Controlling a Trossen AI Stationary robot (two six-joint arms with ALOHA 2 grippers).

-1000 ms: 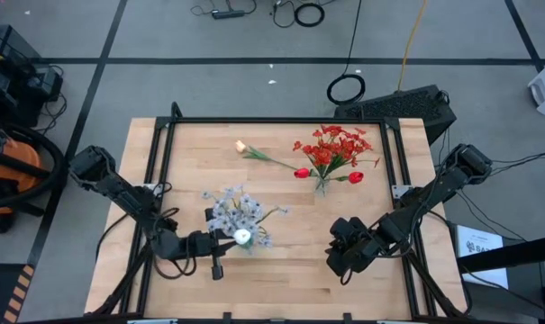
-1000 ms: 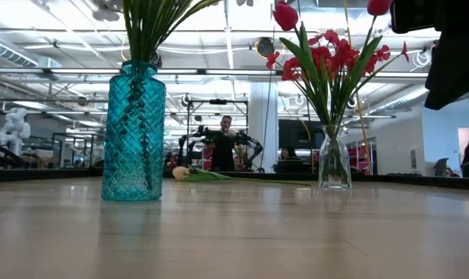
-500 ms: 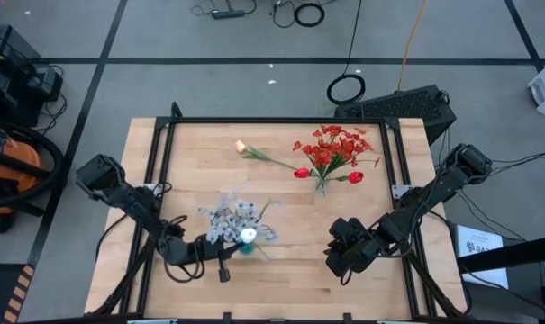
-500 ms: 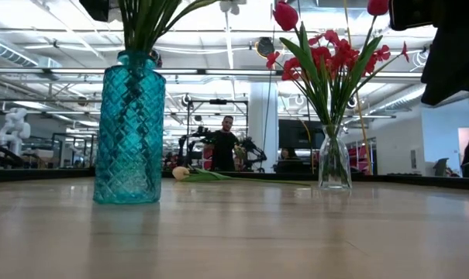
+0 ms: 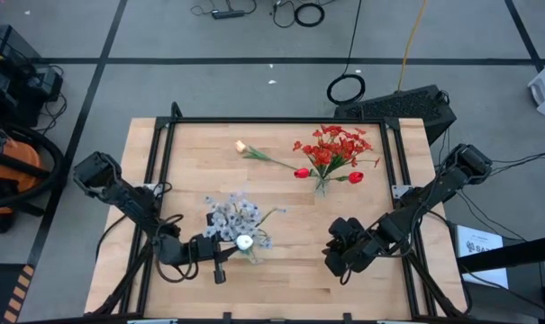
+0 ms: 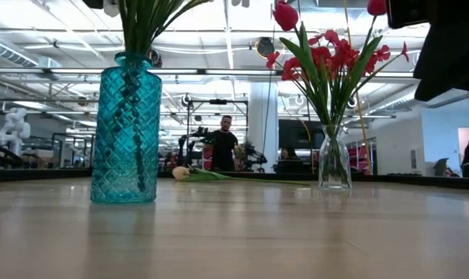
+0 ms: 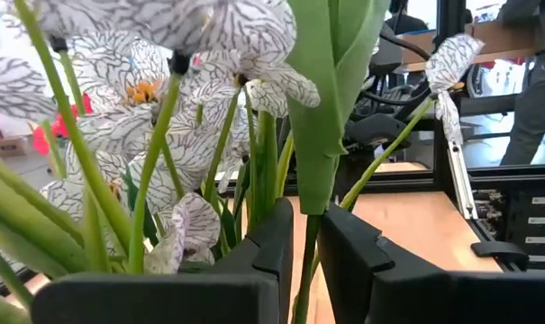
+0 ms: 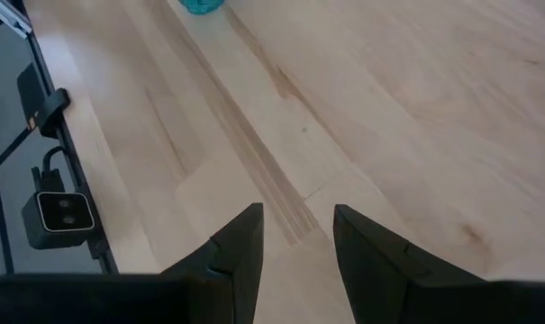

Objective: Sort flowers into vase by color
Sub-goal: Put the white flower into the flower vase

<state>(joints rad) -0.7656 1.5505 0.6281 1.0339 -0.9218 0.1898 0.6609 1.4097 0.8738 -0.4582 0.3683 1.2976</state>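
Note:
A teal glass vase [image 6: 125, 128] stands on its base near the table's near-left part. It holds pale blue-white sprays [image 5: 231, 214] and a cream-white tulip bud [image 5: 244, 241]. My left gripper [image 5: 220, 259] is beside that bouquet on its near-left side, slightly open around a green stem [image 7: 305, 261]. A clear vase [image 6: 334, 159] with red blossoms and red tulip buds [image 5: 331, 151] stands toward the far right. One cream-white tulip [image 5: 241, 146] lies flat on the wood near the far edge. My right gripper [image 8: 295, 238] hovers open over bare wood at the near right. My left gripper has a green stem [image 7: 304, 270] loose between its two fingers [image 7: 277, 247], just below a broad green leaf [image 7: 331, 81] in the teal vase's bouquet. The fingers come in about level from the near-left side, across the stem. The stem stands upright in the vase.
A black frame [image 5: 164, 144] rims the wooden table. Bare wood [image 5: 290, 243] lies between the two vases and along the near edge. The lying tulip's stem [image 5: 272, 160] reaches toward the clear vase. People and equipment show in the room beyond [image 6: 222, 147].
The teal vase with its bouquet slid a little toward the near edge and the left, tipping slightly on the way, and now stands upright again. My left gripper moved with it, dipping toward the near edge and then back a bit.

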